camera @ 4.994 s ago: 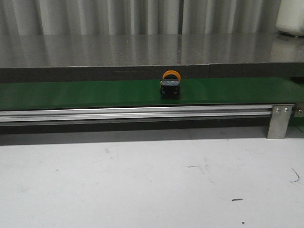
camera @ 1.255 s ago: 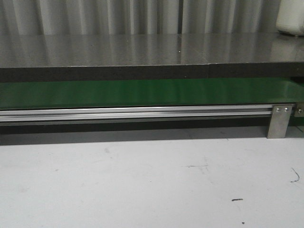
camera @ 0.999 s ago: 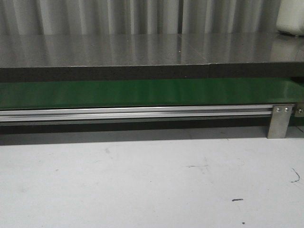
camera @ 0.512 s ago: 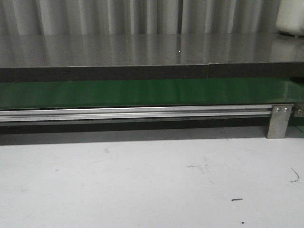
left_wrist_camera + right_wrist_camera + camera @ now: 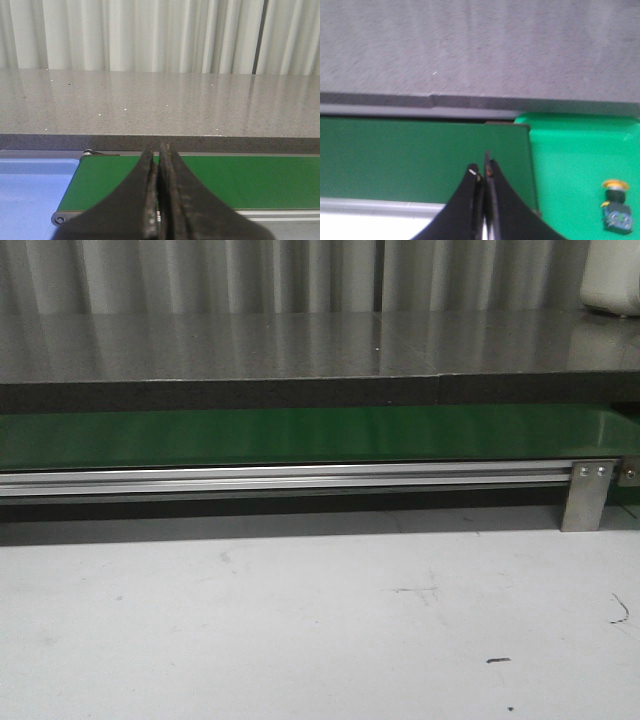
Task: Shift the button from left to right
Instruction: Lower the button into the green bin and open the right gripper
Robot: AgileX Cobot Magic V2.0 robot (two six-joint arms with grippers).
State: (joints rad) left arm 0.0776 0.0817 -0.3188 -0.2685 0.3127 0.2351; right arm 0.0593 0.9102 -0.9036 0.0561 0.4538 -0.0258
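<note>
The button (image 5: 614, 206) lies on a green tray (image 5: 570, 165) (beside the belt (image 5: 420, 155)).

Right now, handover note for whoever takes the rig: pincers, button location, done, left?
Left pincer: shut, empty, over the dark green conveyor belt near its left end.
Right pincer: shut, empty, over the belt's right end.
Small push-button with orange-yellow cap and black body: lying in the bright green bin just past the belt's right end, seen only in the right wrist view; the front view shows none on the belt.
Done: button appears to be at the right side.
Left: likely nothing; confirm it sits fully in the bin.
</note>
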